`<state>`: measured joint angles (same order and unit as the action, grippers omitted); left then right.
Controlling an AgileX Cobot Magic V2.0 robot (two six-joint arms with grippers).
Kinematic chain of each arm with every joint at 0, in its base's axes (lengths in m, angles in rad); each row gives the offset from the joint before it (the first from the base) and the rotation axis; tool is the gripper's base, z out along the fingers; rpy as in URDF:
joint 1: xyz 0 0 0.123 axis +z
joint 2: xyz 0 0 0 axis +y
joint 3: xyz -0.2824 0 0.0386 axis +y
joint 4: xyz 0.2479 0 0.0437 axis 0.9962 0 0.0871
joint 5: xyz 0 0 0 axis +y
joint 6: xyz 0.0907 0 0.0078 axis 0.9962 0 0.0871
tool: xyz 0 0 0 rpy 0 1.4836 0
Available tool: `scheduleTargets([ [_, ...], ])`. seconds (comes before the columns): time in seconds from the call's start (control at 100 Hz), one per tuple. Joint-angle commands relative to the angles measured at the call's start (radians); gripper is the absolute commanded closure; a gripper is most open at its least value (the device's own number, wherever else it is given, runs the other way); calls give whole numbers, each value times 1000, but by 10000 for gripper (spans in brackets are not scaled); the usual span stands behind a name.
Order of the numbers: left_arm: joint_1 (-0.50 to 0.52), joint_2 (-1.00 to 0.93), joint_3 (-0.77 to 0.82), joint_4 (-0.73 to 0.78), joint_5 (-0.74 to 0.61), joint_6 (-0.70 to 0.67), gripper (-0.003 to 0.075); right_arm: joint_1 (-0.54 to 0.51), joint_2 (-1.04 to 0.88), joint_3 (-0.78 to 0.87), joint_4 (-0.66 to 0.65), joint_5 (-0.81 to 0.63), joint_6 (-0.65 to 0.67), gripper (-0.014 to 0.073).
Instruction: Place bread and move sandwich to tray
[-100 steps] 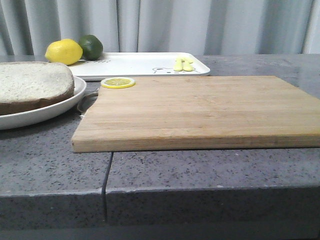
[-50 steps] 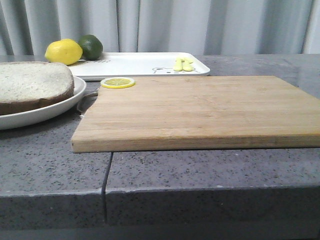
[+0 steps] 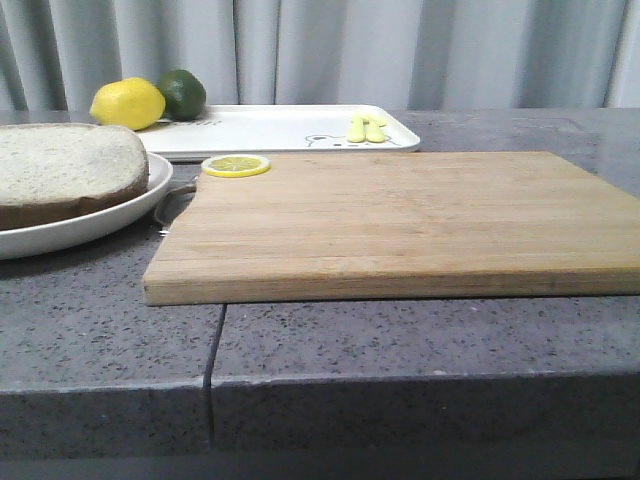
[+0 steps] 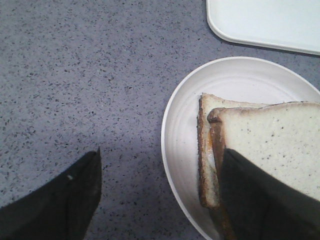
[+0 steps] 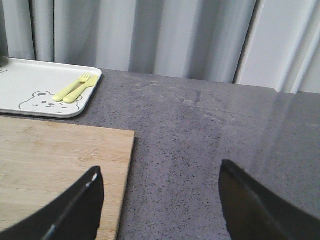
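Observation:
The bread (image 3: 60, 165), a thick slice with a dark crust, lies on top of the sandwich on the round white plate (image 3: 100, 222) at the left. In the left wrist view the bread (image 4: 280, 140) covers a thinner slice (image 4: 206, 150); only a thin orange-white trace of egg shows between them. My left gripper (image 4: 160, 195) is open, one finger over the bread's near edge, the other over bare counter beside the plate (image 4: 185, 135). The white tray (image 3: 270, 128) lies at the back. My right gripper (image 5: 160, 200) is open and empty over the cutting board's right edge.
A wooden cutting board (image 3: 400, 220) fills the middle, with a lemon slice (image 3: 235, 165) on its far left corner. A lemon (image 3: 127, 103) and an avocado (image 3: 182, 92) sit at the tray's left end, yellow cutlery (image 3: 366, 128) at its right end. Curtains hang behind.

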<state>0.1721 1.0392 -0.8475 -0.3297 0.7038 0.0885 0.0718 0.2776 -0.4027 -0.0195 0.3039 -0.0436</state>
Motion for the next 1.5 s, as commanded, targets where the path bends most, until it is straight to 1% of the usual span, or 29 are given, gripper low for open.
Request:
scheduleTargets([
  [0.0, 1, 11, -37, -34, -63, -9, 262, -8, 6, -26, -9, -80, 1, 95],
  [0.28, -1, 113, -37, -98, -67, -9, 262, -8, 6, -26, -9, -80, 1, 95],
  [0.87, -1, 266, -37, -128, -81, -9, 265, -8, 6, -26, -9, -80, 1, 95],
  [1.19, -1, 314, -37, -163, -82, -9, 325, -8, 6, -26, -9, -80, 1, 95],
  [1.489, -1, 342, -37, -165, -82, -9, 373, -8, 6, -26, -9, -80, 1, 95],
])
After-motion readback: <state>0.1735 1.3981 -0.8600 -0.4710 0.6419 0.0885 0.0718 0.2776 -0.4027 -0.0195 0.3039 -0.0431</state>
